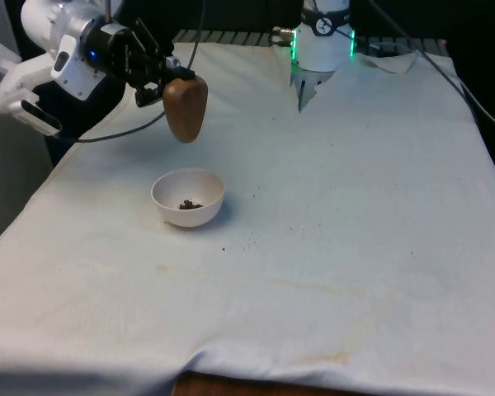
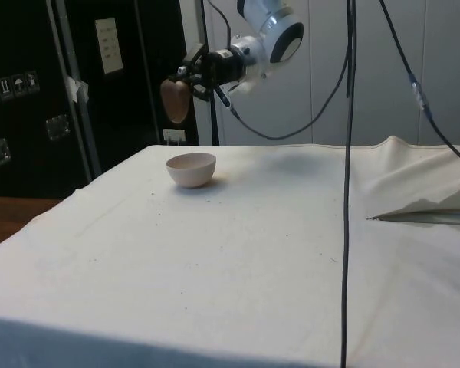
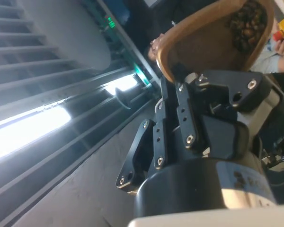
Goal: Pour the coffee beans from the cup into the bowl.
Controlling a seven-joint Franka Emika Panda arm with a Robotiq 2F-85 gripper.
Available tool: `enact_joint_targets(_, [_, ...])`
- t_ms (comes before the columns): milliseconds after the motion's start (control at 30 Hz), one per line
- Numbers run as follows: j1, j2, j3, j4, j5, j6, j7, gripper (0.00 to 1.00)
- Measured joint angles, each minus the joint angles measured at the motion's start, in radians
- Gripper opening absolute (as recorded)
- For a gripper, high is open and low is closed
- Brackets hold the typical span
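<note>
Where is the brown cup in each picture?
Front view: the brown cup hangs in the end effector, above the white bowl, near the front view's left.
Side view: the cup is held up in the air, just beyond the bowl.
Wrist view: the cup sits past the fingers, coffee beans inside.
Shared landmark: the bowl, in the front and side views.

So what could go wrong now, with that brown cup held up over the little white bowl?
The cup hangs above and a little in front of the bowl, so beans left inside may miss the rim; a few loose ones already lie on the cloth. The gripper grips just the cup's rim, which might slip.
</note>
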Motion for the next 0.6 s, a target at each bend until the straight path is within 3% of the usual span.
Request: enact_joint_targets(600, [-0.003, 0.009, -0.007, -0.057, 0.104, -0.09, 0.011, 0.0])
